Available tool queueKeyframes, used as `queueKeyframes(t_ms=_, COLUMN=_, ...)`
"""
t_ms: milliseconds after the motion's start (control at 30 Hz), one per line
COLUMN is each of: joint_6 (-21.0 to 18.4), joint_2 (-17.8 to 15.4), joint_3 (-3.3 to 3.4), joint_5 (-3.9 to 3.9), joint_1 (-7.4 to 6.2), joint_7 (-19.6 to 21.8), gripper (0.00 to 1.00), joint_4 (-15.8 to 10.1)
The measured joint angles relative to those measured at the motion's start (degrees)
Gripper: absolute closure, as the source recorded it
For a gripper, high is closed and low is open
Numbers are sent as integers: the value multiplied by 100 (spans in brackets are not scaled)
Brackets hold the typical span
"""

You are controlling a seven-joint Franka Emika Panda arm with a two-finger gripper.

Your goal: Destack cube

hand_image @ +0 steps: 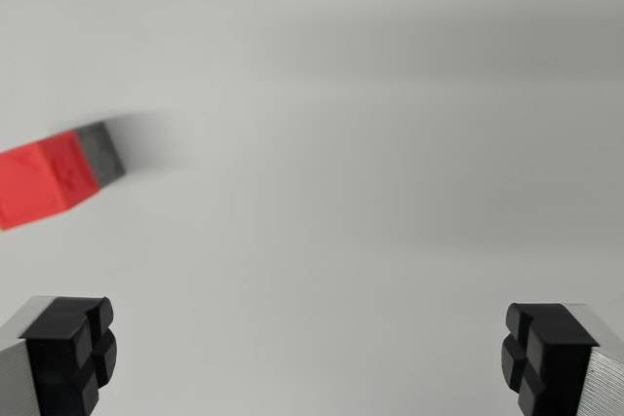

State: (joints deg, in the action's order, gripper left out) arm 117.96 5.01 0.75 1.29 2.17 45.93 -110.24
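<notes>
A plain pale grey surface (370,143) fills the view, softly shadowed in bands.

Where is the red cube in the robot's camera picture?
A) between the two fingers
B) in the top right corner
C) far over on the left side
C: the red cube sits at the wrist view's left edge, atop a grey block, while the hand is open with nothing between its fingers.
</notes>
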Motion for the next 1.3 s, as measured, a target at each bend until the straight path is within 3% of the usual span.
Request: queueKeyframes(t_ms=1300, joint_6=689, joint_2=259, joint_3=-332, joint_5=-88, joint_1=-487, joint_7=13, gripper=0, joint_4=-545)
